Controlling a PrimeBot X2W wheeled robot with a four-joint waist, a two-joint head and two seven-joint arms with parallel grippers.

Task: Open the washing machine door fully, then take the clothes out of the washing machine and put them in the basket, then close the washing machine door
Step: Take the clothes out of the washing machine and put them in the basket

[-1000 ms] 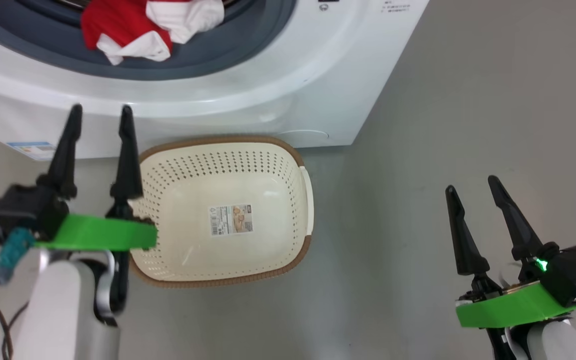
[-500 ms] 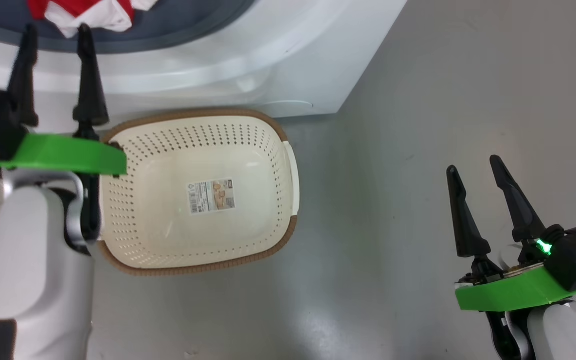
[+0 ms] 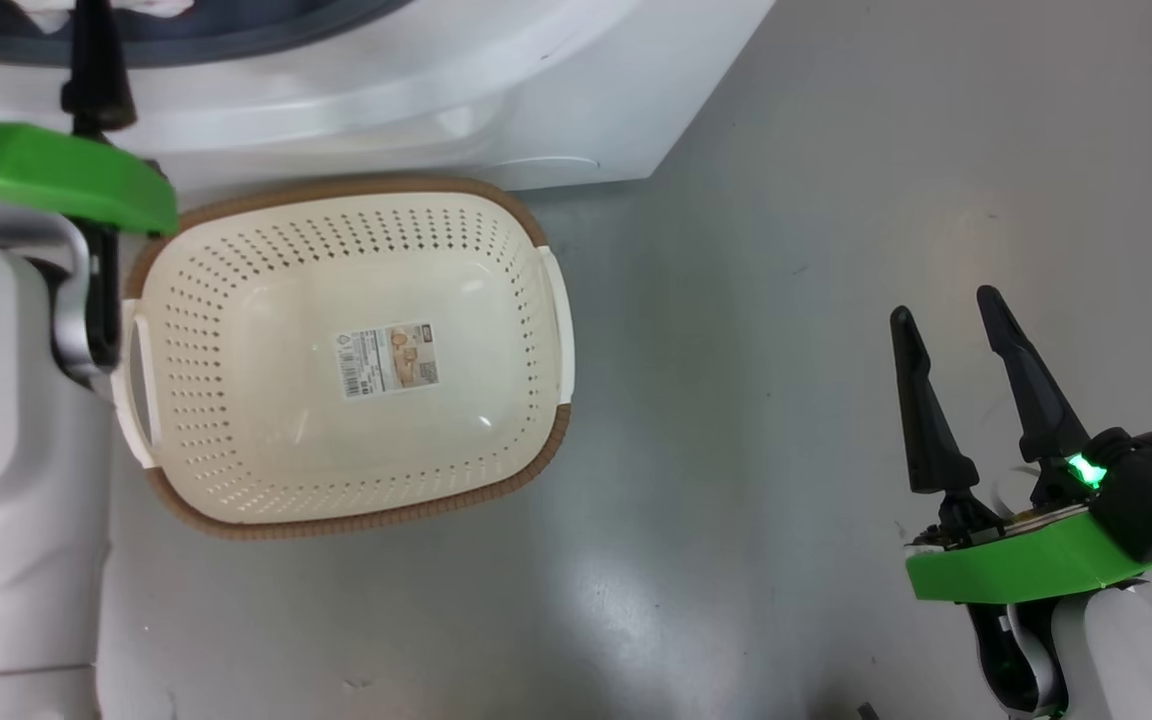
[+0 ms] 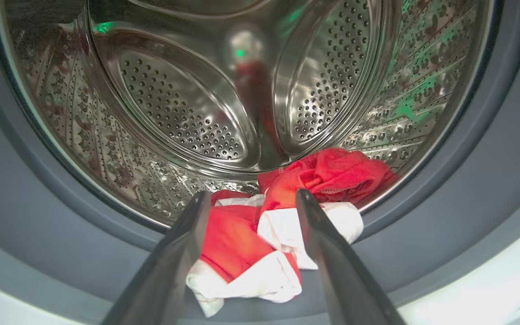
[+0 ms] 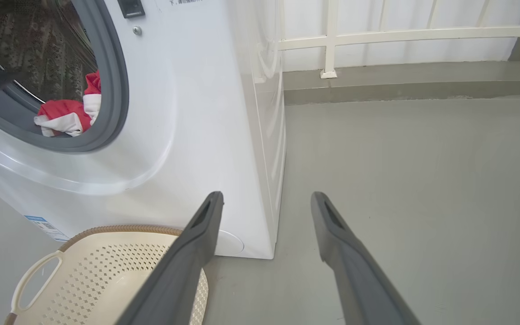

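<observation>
Grey floor (image 3: 786,450) holds basket (image 3: 266,450) with unreadable paper label (image 3: 386,358).

Laundry corner: washing machine (image 5: 206,113), basket (image 3: 236,480), grey floor (image 3: 786,300), white railing (image 5: 400,34).

Right wrist view's bottom edge cuts off the basket (image 5: 120,229)

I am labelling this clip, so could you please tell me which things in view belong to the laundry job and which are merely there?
Part of the job: the washing machine, the clothes at its drum mouth, the basket in front of it.
Just there: the white railing, the grey floor.
</observation>
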